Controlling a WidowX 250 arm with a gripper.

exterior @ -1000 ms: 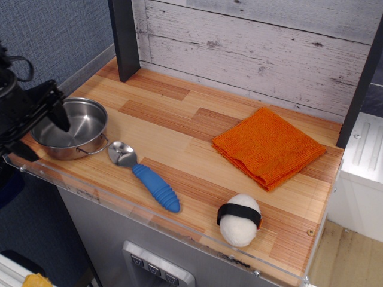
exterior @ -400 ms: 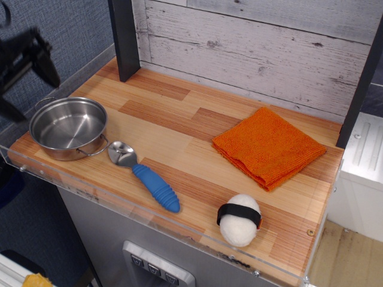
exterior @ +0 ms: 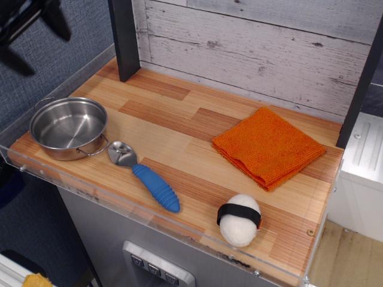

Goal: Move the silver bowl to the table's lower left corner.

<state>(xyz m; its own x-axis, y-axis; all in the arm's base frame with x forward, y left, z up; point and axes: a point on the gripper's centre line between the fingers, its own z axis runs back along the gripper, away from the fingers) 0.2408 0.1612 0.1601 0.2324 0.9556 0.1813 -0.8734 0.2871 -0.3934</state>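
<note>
The silver bowl (exterior: 69, 127) stands upright on the wood-plank table (exterior: 197, 149) at its near left corner, close to the clear acrylic rim. Its two wire loop handles show at its left and right sides. My black gripper (exterior: 35, 37) is at the top left of the view, well above the bowl and apart from it. Its two fingers (exterior: 57, 20) are spread apart and hold nothing.
A metal spoon with a blue ribbed handle (exterior: 145, 175) lies just right of the bowl. An orange folded cloth (exterior: 268, 146) lies at the right. A white rice ball with a black band (exterior: 239, 219) sits near the front edge. A dark post (exterior: 124, 37) stands at the back left.
My gripper let go of the bowl's rim and rose up and away to the top left. The bowl stays at the near left corner.
</note>
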